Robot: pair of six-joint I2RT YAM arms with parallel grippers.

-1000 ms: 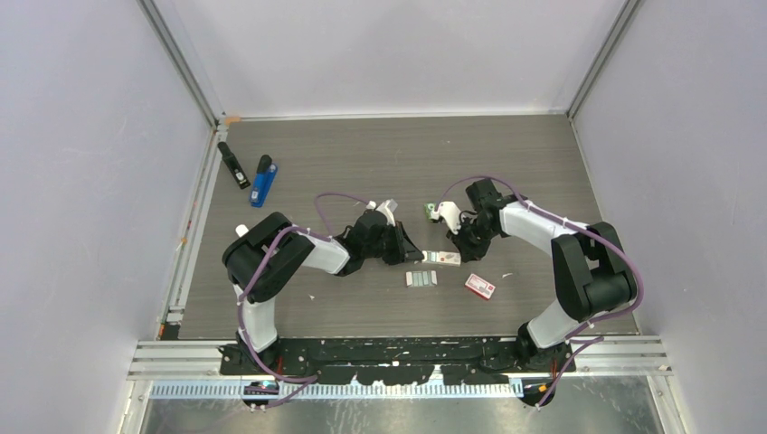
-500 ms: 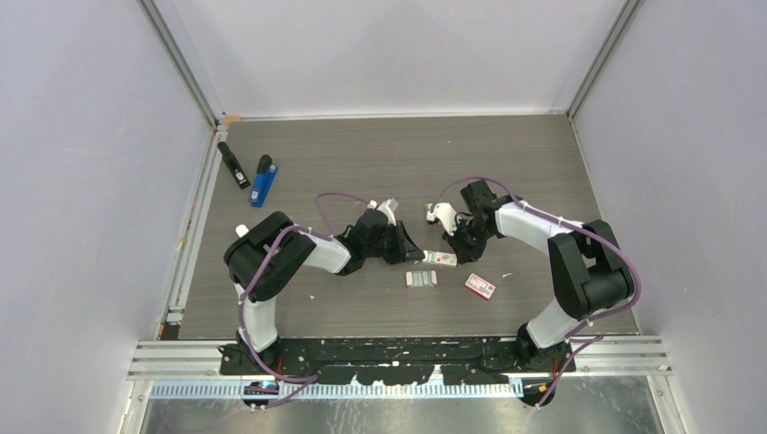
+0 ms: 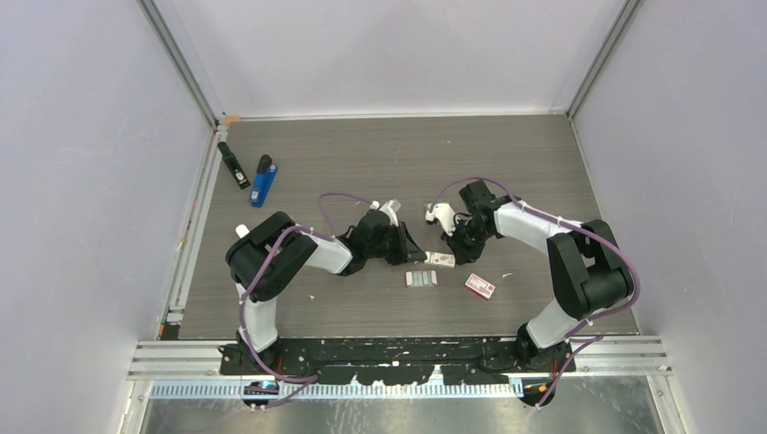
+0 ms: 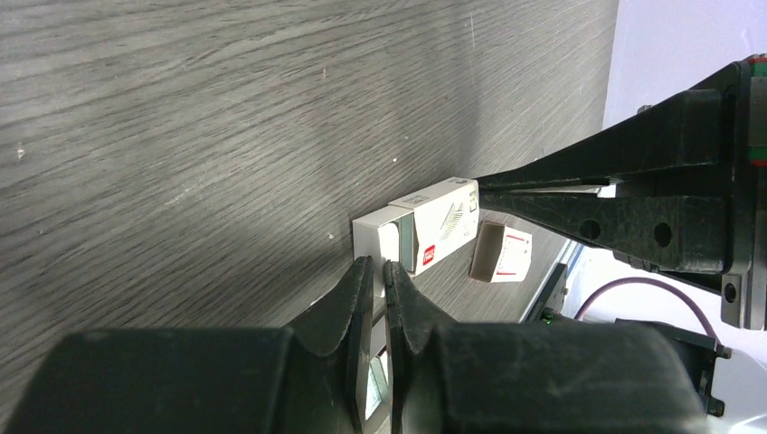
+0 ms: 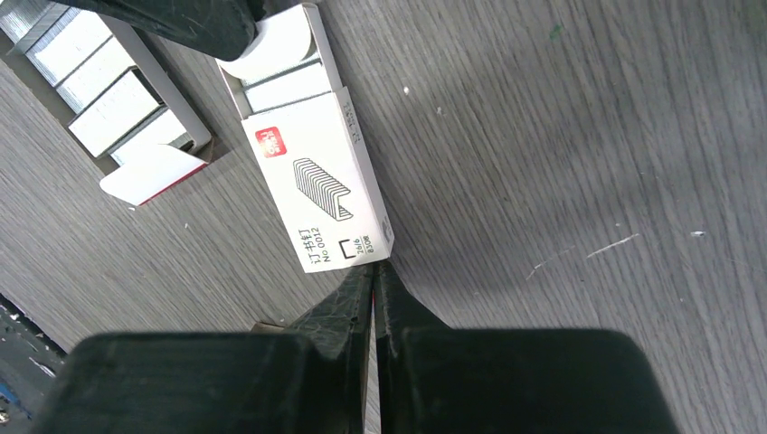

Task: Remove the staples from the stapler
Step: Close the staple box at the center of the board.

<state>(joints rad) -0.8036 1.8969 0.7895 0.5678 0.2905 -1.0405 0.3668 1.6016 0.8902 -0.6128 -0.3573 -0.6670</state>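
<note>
Right wrist view: the staples point(image 5: 101, 95), silvery ribbed strips, lie side by side in an open tray point(image 5: 149, 170) beside a white box point(image 5: 317, 190) printed "No 0012" with a red logo. The right claw point(image 5: 374, 271), closed, sits at the box's end; the left claw point(image 4: 380, 269) is closed too.

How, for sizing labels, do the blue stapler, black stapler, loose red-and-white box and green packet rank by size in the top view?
blue stapler and black stapler, near alike
loose red-and-white box
green packet, smallest
</note>
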